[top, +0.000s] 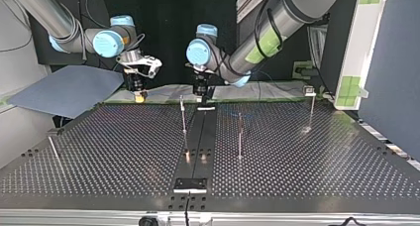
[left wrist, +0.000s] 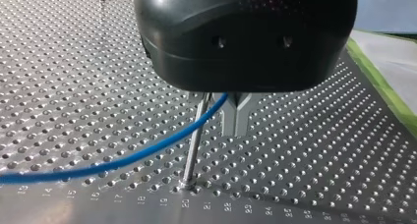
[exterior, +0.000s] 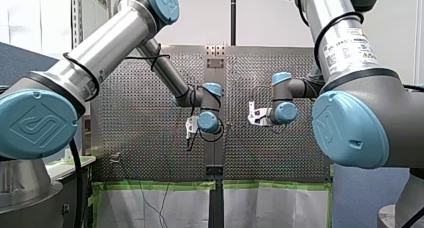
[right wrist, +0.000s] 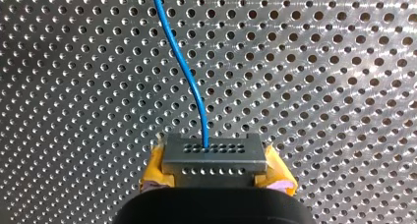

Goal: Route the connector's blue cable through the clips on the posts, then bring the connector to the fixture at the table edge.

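- Blue cable (right wrist: 184,71) exits the top face of the grey connector (right wrist: 213,157) and runs away over the perforated table (right wrist: 344,62).
- Right gripper (right wrist: 215,167): jaws clamped on the connector, with a yellow pad (right wrist: 156,167) against each side.
- Top view: right gripper (top: 140,96) sits at the far table edge, left of centre. Connector is well apart from the fixture (top: 190,184) at the near edge.
- Left gripper (left wrist: 236,121): metal fingers pressed together, pinching the cable (left wrist: 123,160) where it reaches them.
- Left wrist view: the cable crosses the near post (left wrist: 194,145) just beside the fingers. Can't tell if they touch.
- Top view: left gripper (top: 202,93) hangs at the far edge near centre, close behind the mid post (top: 183,122).
- Two more posts (top: 240,137) (top: 312,112) stand to the right of it.
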